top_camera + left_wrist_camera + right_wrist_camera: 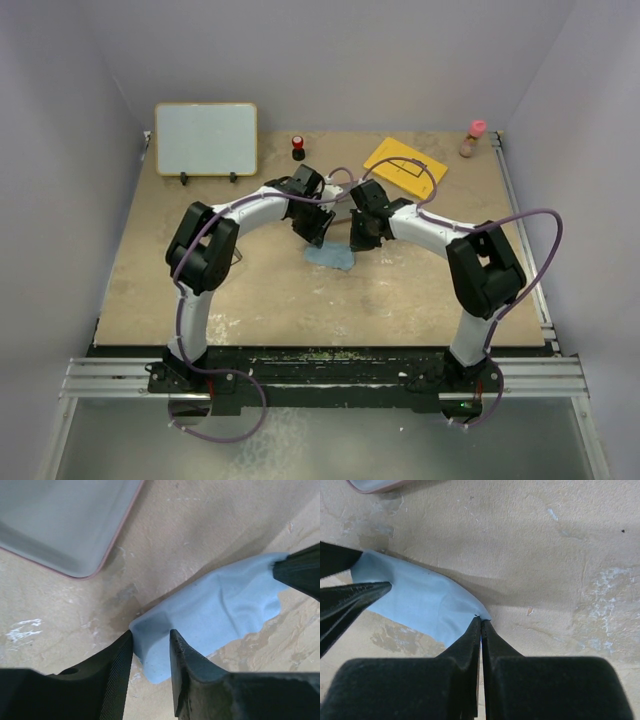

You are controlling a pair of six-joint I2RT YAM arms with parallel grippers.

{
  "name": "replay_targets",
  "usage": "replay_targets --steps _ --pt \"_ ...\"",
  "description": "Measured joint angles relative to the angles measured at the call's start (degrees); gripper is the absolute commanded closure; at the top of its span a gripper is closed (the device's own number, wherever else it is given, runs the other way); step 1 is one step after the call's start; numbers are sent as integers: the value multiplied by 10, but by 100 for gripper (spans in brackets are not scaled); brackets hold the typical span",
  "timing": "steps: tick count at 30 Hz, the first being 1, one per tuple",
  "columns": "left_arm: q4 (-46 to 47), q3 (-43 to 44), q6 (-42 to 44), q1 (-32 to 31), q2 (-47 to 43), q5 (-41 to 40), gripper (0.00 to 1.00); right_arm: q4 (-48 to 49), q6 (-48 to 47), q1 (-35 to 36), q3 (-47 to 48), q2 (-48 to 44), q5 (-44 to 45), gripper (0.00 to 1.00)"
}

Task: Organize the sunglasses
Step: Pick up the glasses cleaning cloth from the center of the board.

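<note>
Just one blue cloth (420,600) — right gripper (480,620) clenched on its corner, left gripper (151,633) agape astride another.

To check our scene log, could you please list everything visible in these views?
cloth: one, light blue, table centre
board: one, white, tan frame, far left
small object: one, red and black, far middle
sheet: one, yellow, far right of centre
bottle: one, pink cap, far right corner
flat item: one, grey, pinkish rim, near cloth
left tool: one, black, jaws astride a cloth corner
right tool: one, black, shut on another cloth corner
</note>
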Motion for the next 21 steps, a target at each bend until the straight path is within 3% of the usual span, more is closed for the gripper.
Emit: replay_targets --steps 7,21 --pt "-1 -5 -9 -5 0 10 95 0 0 0 5 13 0 100" --pt "-42 21 -10 -6 1 -2 96 -10 0 -6 31 15 13 100"
